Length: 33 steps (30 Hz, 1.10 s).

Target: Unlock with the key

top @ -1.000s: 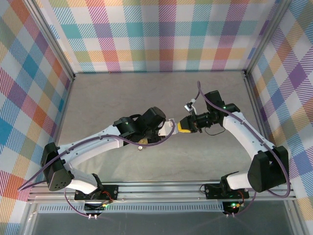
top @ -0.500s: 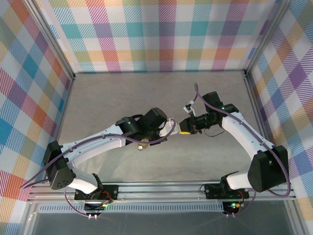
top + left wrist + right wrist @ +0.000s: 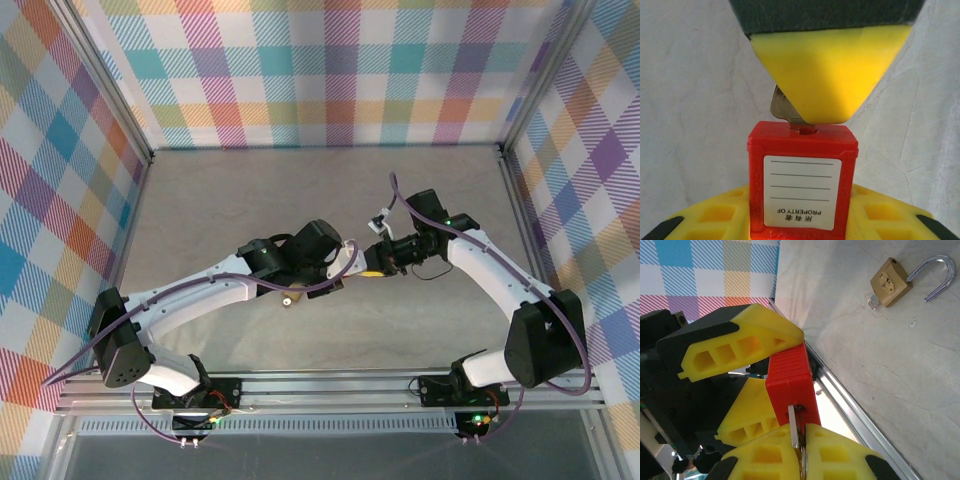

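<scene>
The left gripper (image 3: 800, 220) is pinching the red plastic padlock with the white label (image 3: 802, 150) by its body. It is holding the lock above the middle of the grey table (image 3: 880, 370), keyhole end facing right — presenting it to the other arm. The right gripper (image 3: 801, 455) is pressing its yellow fingers together on the flat silver metal key (image 3: 793, 426), whose blade is sitting at the keyhole; how deep, I cannot tell. A brass padlock with an open shackle (image 3: 891, 282) is lying apart on the table — probably not part of this step. The key is likely needing a turn next, with the left grip bracing the lock.
</scene>
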### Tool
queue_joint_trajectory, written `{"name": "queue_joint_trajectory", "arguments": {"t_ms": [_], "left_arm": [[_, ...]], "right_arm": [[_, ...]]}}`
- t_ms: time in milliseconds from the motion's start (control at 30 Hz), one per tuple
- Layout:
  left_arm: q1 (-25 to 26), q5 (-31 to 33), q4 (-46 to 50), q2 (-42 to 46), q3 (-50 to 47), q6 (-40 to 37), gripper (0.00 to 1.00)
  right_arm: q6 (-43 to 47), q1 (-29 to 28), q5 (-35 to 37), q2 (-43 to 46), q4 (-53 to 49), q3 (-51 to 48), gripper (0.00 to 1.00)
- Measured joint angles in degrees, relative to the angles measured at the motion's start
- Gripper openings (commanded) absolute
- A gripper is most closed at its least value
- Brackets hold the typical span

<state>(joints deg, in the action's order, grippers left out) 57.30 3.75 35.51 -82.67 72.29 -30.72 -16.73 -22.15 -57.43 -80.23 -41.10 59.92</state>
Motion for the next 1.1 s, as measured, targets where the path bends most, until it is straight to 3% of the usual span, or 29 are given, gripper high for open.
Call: {"name": "queue_joint_trajectory", "arguments": {"t_ms": [167, 400, 600, 800, 1100], "left_arm": [[0.00, 1.03, -0.13, -0.59, -0.22, 0.20, 0.00], [0.00, 4.83, -6.19, -0.61, -5.14, -1.01, 0.00], [0.11, 4.26, -9.42, -0.59, -7.02, 0.55, 0.00], [-0.13, 0.02, -9.94, -0.46, -7.15, 2.93, 0.00], [-3.48, -4.22, -7.61, 4.59, -9.29, 5.05, 0.00]], "right_arm": [[-3.91, 0.00, -0.37, -0.85, 1.49, -0.26, 0.00], [-16.76, 0.26, -1.03, -3.34, 6.21, -1.33, 0.00], [-18.73, 0.57, -0.59, -4.98, 2.51, 0.44, 0.25], [-13.92, 1.77, 1.46, -5.07, -1.62, 3.48, 0.46], [-4.09, 7.56, 7.04, -3.13, -7.58, 6.95, 0.62]]}}
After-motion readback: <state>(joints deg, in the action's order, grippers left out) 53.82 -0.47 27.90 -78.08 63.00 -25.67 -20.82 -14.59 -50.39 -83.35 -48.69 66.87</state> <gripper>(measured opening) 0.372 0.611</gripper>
